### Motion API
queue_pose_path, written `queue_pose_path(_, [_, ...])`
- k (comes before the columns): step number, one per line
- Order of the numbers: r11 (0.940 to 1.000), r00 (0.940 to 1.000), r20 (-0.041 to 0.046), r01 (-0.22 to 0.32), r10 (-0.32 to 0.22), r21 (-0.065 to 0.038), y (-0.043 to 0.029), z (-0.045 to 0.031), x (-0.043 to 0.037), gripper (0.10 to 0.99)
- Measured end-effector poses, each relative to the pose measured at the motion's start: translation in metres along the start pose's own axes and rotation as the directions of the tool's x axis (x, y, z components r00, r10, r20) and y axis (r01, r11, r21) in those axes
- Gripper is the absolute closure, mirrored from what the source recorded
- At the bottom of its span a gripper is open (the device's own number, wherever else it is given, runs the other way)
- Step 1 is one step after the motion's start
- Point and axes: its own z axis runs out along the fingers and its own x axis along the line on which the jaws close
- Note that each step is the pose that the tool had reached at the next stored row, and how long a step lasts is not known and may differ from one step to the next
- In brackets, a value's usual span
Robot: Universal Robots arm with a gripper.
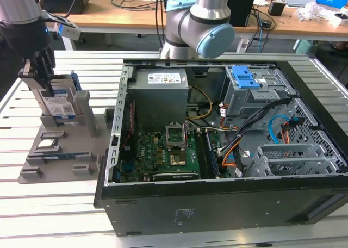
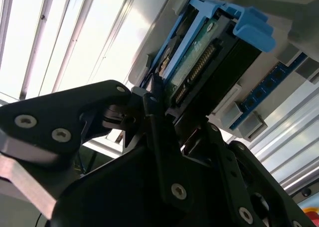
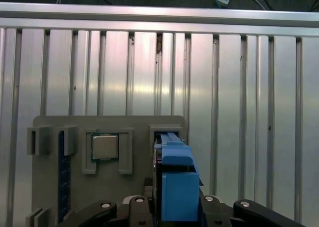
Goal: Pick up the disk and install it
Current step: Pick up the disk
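Observation:
The disk (image 1: 58, 104) stands on edge in a slot of the grey parts fixture (image 1: 65, 166), at the exterior view's left, outside the computer case. Its blue carrier bracket and blue-and-white label show. My gripper (image 1: 46, 82) reaches down from above with its black fingers on either side of the disk's upper end. In the second wrist view the fingertips (image 2: 154, 95) press against the disk (image 2: 199, 62) beside its connector edge. In the first wrist view the blue carrier (image 3: 177, 182) sits between the finger bases of the gripper (image 3: 177, 209).
The open computer case (image 1: 217, 204) lies at the exterior view's right, with a grey drive cage topped by a blue latch (image 1: 247, 79). The fixture also carries a processor chip (image 3: 105, 147) and a memory stick (image 1: 60, 157). The arm's base (image 1: 196, 25) stands behind the case.

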Motion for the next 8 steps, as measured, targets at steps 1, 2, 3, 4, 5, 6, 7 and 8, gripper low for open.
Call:
queue_pose_path(1, [1.0, 1.0, 0.0, 0.0, 0.0, 0.0, 0.0001, -0.0018, 0.0, 0.722])
queue_pose_path(2, [1.0, 1.0, 0.0, 0.0, 0.0, 0.0, 0.0002, -0.0037, 0.0, 0.722])
queue_pose_path(3, [1.0, 1.0, 0.0, 0.0, 0.0, 0.0, 0.0002, -0.0053, 0.0, 0.722])
queue_pose_path(4, [1.0, 1.0, 0.0, 0.0, 0.0, 0.0, 0.0003, -0.0071, 0.0001, 0.722])
queue_pose_path(5, [1.0, 1.0, 0.0, 0.0, 0.0, 0.0, 0.0004, -0.0085, 0.0001, 0.722])
queue_pose_path(6, [1.0, 1.0, 0.0, 0.0, 0.0, 0.0, 0.0005, -0.0099, 0.0001, 0.722])
queue_pose_path(7, [1.0, 1.0, 0.0, 0.0, 0.0, 0.0, 0.0005, -0.0113, 0.0001, 0.722])
queue_pose_path(8, [1.0, 1.0, 0.0, 0.0, 0.0, 0.0, 0.0006, -0.0129, 0.0001, 0.722])
